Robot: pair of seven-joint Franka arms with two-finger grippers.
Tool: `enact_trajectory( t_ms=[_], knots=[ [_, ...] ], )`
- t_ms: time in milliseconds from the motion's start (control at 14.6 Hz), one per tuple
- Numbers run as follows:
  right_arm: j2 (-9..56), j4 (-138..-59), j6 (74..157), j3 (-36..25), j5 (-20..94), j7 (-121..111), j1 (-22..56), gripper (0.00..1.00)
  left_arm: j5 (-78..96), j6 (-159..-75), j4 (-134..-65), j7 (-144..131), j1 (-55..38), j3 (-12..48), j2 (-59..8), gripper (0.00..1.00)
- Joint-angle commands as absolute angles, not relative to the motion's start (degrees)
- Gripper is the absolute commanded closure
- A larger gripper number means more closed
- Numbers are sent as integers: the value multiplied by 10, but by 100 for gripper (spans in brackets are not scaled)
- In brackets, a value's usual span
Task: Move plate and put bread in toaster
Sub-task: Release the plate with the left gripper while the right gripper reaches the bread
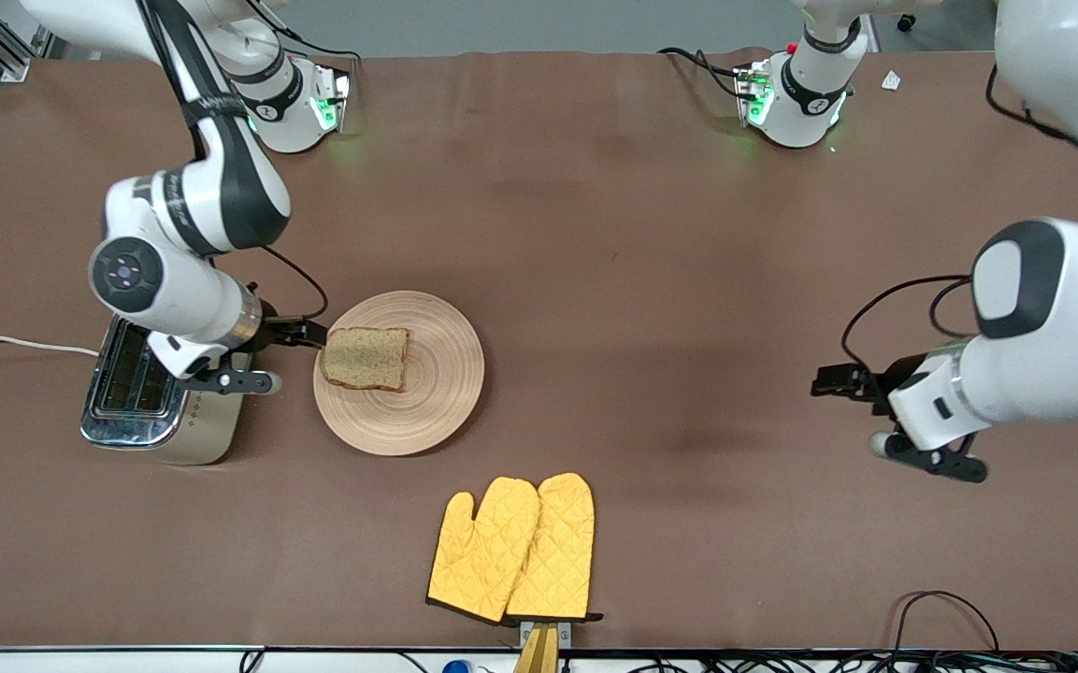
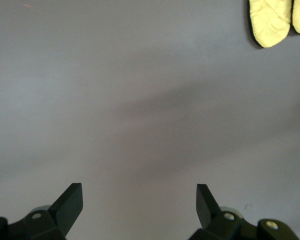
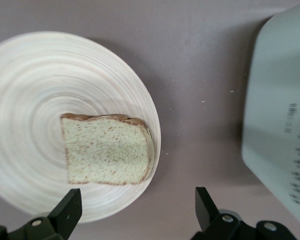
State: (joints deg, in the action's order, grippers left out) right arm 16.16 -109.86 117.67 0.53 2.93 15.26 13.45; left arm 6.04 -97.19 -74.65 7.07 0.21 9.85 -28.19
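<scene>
- The desk [image 1: 651, 308] is covered in brown and carries everything else.
- The plate [image 1: 436, 393] lies flat on the desk, beside the toaster, on the side toward the left arm's end.
- The toaster [image 1: 150, 397] stands at the right arm's end of the desk, slots up, its white cord [image 1: 15, 344] trailing off the desk edge; the right arm's wrist hangs partly over it.
- Two yellow mitts [image 1: 515, 550] lie side by side, touching, nearer the front camera than the plate.
- The right hand [image 1: 307, 333] hovers between the toaster and the plate, just at the plate's rim. In the right wrist view its fingers [image 3: 67, 212] stand wide apart and hold nothing, one over the plate edge near the bread, the other over bare desk.
- The left hand [image 1: 833, 380] moves high over bare desk toward the left arm's end, well apart from the plate. Its fingers [image 2: 70, 200] are spread wide with nothing between them.
- The bread [image 1: 366, 358] lies flat on the plate, on the part toward the toaster, one edge near the rim.
</scene>
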Motion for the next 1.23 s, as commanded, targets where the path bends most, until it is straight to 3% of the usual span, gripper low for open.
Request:
enact_trajectory(
  t_ms=[0, 822, 1165],
  knots=[
    [175, -1130, 1201, 2, 32, 161, 143, 0, 26, -939, -758, 51, 2, 97, -243, 0],
    [242, -1127, 1265, 1, 56, 183, 162, 0, -20, -886, -772, -77, 18, 98, -99, 0],
    [264, -1128, 1279, 0, 55, 183, 156, 0, -22, -989, -930, -67, 23, 109, 0, 0]
  ],
)
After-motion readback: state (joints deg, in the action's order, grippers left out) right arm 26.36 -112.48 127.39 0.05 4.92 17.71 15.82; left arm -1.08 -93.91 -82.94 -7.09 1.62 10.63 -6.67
